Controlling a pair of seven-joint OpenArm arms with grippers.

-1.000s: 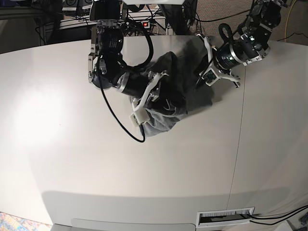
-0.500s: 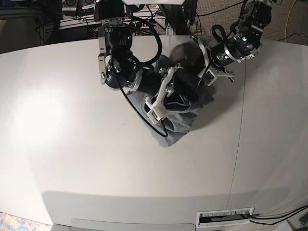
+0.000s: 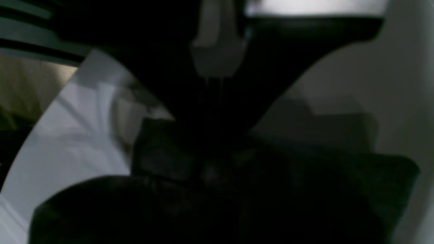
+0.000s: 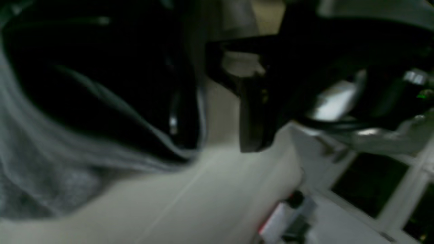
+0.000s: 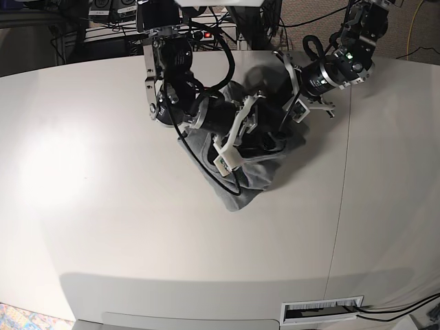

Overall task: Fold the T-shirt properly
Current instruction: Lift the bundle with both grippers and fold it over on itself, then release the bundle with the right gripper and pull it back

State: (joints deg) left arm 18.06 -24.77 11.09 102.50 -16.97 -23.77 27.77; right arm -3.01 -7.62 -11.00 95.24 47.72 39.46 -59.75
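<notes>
Base view shows the T-shirt [image 5: 240, 182] bunched at the table's [image 5: 103, 227] far middle, its long axis running from far right to a near-left point. My left gripper [image 5: 297, 110] stays clenched on cloth; the right gripper [image 5: 230, 141] I cannot tell. Risk: one-sided pulling drags the heap into a worse crumple.

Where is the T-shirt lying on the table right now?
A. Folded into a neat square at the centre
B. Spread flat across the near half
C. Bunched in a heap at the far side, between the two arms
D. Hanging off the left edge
C: the T-shirt sits crumpled on the far part of the table, with both arms over it.
</notes>
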